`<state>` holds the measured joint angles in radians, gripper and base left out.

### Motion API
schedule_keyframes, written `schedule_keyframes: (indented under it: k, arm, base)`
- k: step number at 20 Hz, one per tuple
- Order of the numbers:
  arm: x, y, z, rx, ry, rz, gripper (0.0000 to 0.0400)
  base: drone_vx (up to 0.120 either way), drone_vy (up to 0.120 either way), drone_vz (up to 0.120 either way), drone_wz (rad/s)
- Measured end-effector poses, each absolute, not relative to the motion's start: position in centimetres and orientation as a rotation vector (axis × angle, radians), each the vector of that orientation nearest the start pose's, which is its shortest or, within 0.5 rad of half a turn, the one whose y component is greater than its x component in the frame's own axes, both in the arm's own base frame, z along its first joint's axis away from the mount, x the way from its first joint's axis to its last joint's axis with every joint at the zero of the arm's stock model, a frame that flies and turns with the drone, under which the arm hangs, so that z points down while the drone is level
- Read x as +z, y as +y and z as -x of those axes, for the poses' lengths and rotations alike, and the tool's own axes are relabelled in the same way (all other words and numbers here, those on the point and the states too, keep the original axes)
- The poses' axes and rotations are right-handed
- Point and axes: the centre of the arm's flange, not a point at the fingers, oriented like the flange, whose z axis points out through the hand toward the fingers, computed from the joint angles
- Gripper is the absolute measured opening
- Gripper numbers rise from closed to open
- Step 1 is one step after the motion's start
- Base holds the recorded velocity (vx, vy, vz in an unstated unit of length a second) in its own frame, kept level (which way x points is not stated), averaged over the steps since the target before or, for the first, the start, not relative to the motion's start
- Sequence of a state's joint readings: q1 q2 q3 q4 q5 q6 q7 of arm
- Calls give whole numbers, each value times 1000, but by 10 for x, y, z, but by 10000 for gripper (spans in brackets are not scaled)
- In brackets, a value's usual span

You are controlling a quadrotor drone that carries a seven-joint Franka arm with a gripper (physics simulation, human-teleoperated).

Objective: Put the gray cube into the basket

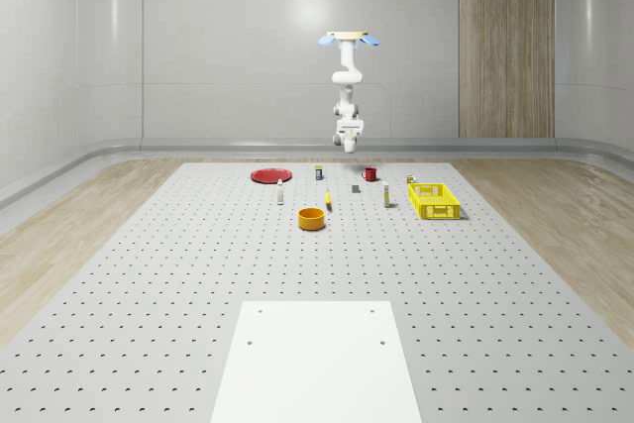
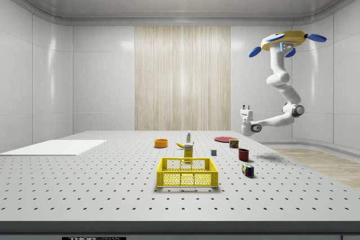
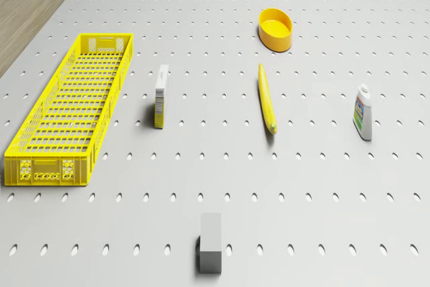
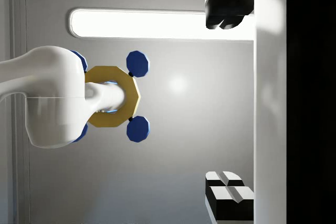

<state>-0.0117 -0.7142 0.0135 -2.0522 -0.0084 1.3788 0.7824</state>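
One gray cube (image 3: 210, 242) on the perforated table (image 1: 149, 274), apart from the yellow basket (image 3: 67, 109) with a small carton (image 3: 161, 95) between | drone (image 2: 284, 41) hovering high above the table's far side | gripper (image 2: 246, 107) pointing upward, fingers (image 4: 227, 191) spread wide, holding nothing | banana (image 3: 267, 97), orange bowl (image 3: 276, 29) beyond.
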Motion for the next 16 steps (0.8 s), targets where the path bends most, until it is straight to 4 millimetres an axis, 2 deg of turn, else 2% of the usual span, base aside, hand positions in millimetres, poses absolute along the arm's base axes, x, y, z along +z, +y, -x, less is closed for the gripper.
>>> schedule_keyframes:
  k: [10, 16]
  arm:
    - [691, 9, -302, -128, 1228, 2962, 400]
    - [688, 25, -301, -246, 1283, 3092, 400]
  base:
    - [120, 0, 0, 0]
    - [120, 0, 0, 0]
